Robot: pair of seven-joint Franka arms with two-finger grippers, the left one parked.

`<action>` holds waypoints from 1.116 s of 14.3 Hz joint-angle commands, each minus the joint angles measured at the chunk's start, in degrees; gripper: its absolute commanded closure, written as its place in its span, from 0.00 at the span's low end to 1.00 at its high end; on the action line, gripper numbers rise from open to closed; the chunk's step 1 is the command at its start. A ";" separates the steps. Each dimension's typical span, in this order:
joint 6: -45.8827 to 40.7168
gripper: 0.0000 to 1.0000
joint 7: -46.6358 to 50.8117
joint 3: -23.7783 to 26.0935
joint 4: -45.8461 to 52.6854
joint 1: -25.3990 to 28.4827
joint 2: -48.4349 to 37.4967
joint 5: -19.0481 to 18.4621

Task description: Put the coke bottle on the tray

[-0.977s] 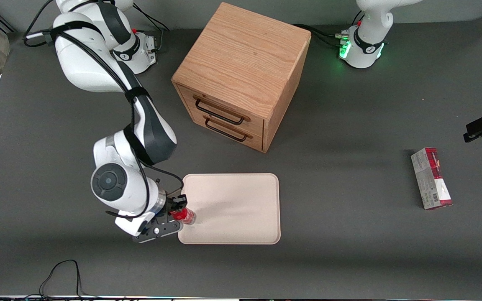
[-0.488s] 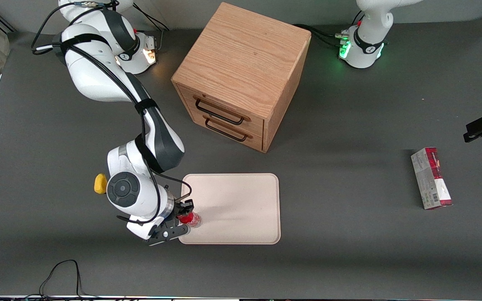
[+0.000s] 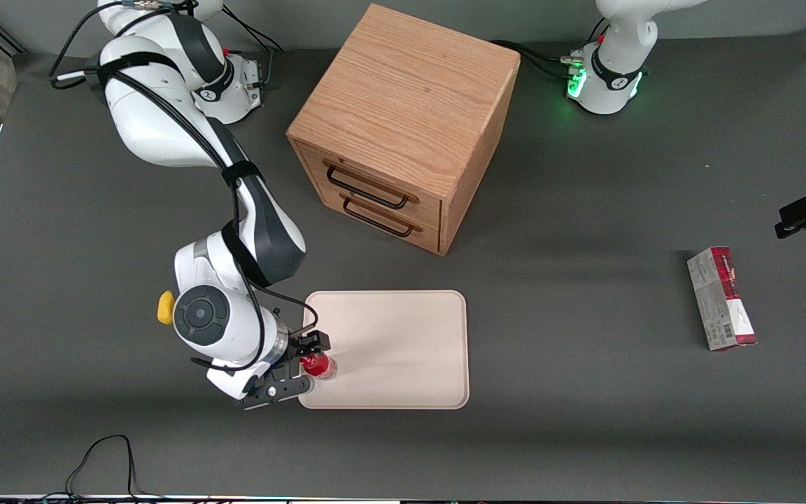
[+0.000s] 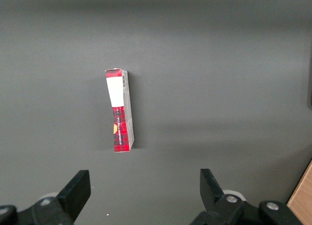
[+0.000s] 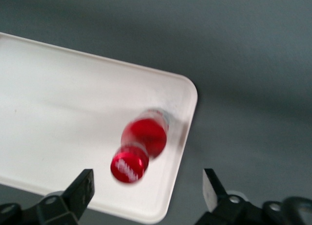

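Coke bottle (image 5: 142, 149) standing upright on tray (image 5: 58, 108), near tray corner twd working arm's end, close to rim nearest front cam. Prob. light, stiff plastic, smooth sides so a bit slippery; slim and tall, so tips easily. Best hold: mid-body or just under cap, squeezed across width. Tool (image 5: 148, 191) straight above bottle, fingers (image 5: 80, 188) spread wide apart, gripping nothing, clear of cap on both sides. No contact w/ tray either. Task looks about done.

The working arm (image 3: 165, 119) has glossy white shells with dark grey joint bands, black cables strapped along it, a round grey wrist cap, and a black gripper (image 3: 312, 353)
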 commanded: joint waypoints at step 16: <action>-15.09 0.00 4.56 -5.37 -35.89 -9.47 -45.98 0.56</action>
